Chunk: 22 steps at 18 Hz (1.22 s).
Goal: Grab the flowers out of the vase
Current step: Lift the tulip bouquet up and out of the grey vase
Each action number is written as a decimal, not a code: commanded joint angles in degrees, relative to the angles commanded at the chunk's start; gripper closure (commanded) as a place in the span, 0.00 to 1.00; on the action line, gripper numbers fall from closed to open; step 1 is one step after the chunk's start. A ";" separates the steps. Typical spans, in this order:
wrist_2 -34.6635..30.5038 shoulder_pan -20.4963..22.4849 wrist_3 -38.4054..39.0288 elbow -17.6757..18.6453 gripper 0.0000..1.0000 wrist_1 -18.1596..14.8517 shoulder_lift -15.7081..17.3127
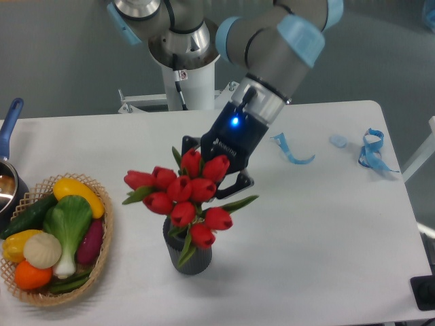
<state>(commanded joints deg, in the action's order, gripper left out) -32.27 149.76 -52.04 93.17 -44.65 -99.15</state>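
While clamped in gripper (216,178), flowers (183,195) raised over vase (185,252), lowest bud and leaves at its mouth, stems hidden. Long axis steep, heads fanned up and left, one leaf out right. Vase upright on white table (306,231). Wicker basket (102,261) of vegetables far left, blue ribbon (372,151) far right

view: single fixed camera | high front, looking down | table (326,224) mid-range
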 joint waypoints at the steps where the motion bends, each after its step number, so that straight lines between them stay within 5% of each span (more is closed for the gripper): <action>1: 1.23 0.44 0.80 -0.09 0.73 0.00 0.62; 11: 4.41 8.16 4.85 -3.08 0.73 -0.18 2.64; 22: 3.88 15.91 -6.92 -3.87 0.73 -0.09 -4.65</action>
<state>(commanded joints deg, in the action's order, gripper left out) -28.39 165.67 -58.96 89.30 -44.74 -103.80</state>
